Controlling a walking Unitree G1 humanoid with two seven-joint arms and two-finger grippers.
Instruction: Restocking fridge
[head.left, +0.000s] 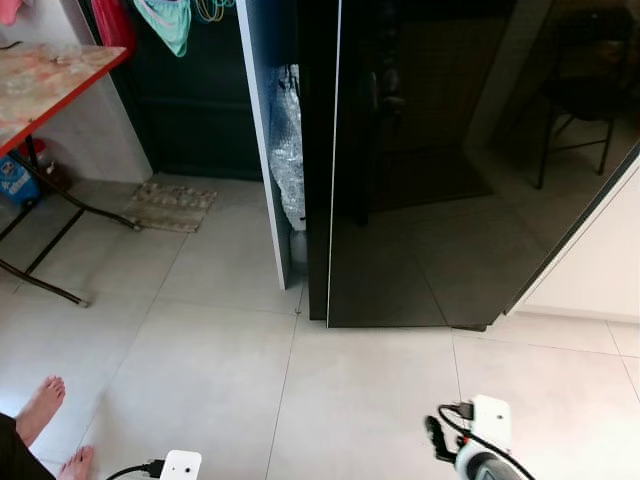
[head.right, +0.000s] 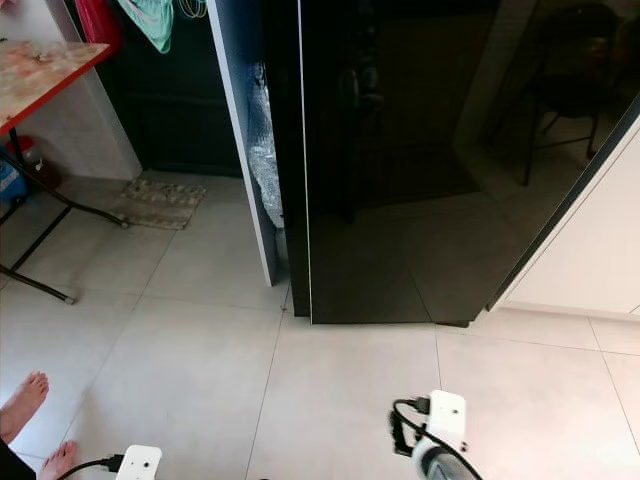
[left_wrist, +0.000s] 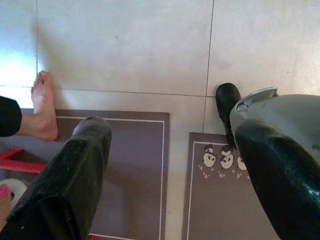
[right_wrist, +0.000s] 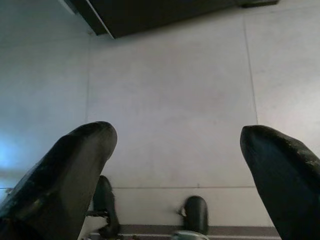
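A tall black glossy fridge (head.left: 420, 150) stands ahead with its door shut, its front reflecting the room. Both my arms hang low at my sides; the white wrist unit of the left arm (head.left: 180, 466) and that of the right arm (head.left: 490, 420) show at the bottom edge. In the left wrist view my left gripper (left_wrist: 172, 135) is open over tiles and a grey mat (left_wrist: 135, 165), holding nothing. In the right wrist view my right gripper (right_wrist: 180, 137) is open over bare floor tile, also holding nothing.
A folding table (head.left: 50, 80) stands at the left with a blue pack (head.left: 15, 180) under it. A person's bare feet (head.left: 45, 400) are at my lower left. A small rug (head.left: 170, 205) lies by a dark doorway. A plastic-wrapped bundle (head.left: 285, 150) is wedged beside the fridge. A white cabinet (head.left: 600, 260) is on the right.
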